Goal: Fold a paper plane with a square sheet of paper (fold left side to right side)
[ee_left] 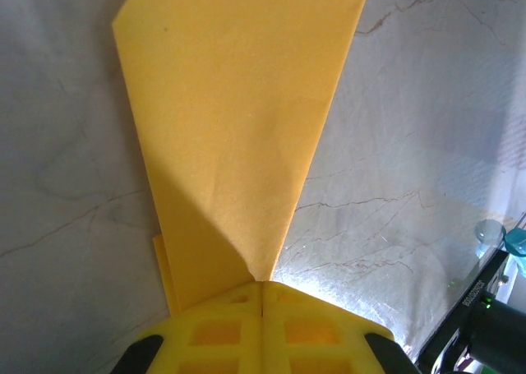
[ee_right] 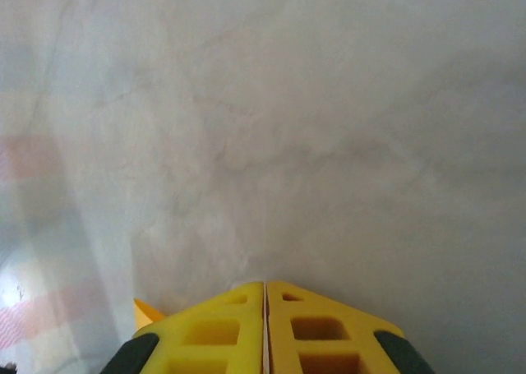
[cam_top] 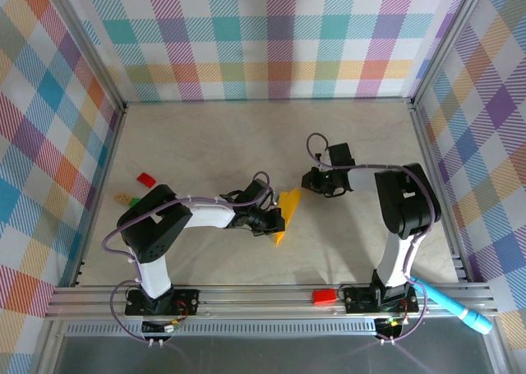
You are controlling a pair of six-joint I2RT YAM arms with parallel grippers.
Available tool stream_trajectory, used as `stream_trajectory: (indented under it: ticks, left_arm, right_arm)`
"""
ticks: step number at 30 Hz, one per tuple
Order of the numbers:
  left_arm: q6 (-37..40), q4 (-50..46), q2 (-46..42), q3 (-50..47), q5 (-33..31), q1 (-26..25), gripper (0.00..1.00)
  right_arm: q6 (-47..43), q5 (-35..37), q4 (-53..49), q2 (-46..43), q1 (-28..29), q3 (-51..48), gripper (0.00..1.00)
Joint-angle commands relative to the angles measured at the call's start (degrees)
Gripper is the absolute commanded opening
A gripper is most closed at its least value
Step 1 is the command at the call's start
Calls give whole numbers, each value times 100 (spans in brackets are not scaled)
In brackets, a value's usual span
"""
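Paper plane [ee_left: 238, 127], seemingly light and easily creased, is being pinched at its narrow tip by the left hand [ee_left: 261, 296]; slightly open right hand [ee_right: 265, 288] is hovering near it.

The top camera looked steeply down from behind the arm bases over the whole tabletop [cam_top: 246, 144]. Wrist cameras hung close above it, facing out past the left pincer [ee_left: 261, 288] and right pincer [ee_right: 265, 285]; left wrist and top views shared the paper plane [ee_left: 238, 127].

Left wrist view: yellow-orange folded paper plane [ee_left: 238, 127] cut off at top edge, narrow end hidden inside yellow-fingered left gripper [ee_left: 261, 290]; top view: tan-green piece [cam_top: 126, 199] too small to identify
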Motion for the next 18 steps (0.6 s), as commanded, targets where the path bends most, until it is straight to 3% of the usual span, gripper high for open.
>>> stream_trajectory:
  ticks: [1, 6, 10, 18]
  left_arm:
    - [-134, -841, 135, -297, -541, -35, 0]
    - [-92, -782, 194, -70, -600, 17, 0]
    - [-13, -809, 224, 75, -603, 75, 0]
    - [32, -810, 228, 155, -603, 116, 0]
  right_arm:
    - [-185, 120, -295, -322, -34, 110, 11]
    - [188, -274, -311, -961, 21, -333, 12]
    - [720, -566, -49, -1313, 438, -915, 12]
    - [1520, -603, 452, -1060, 1299, -1244, 12]
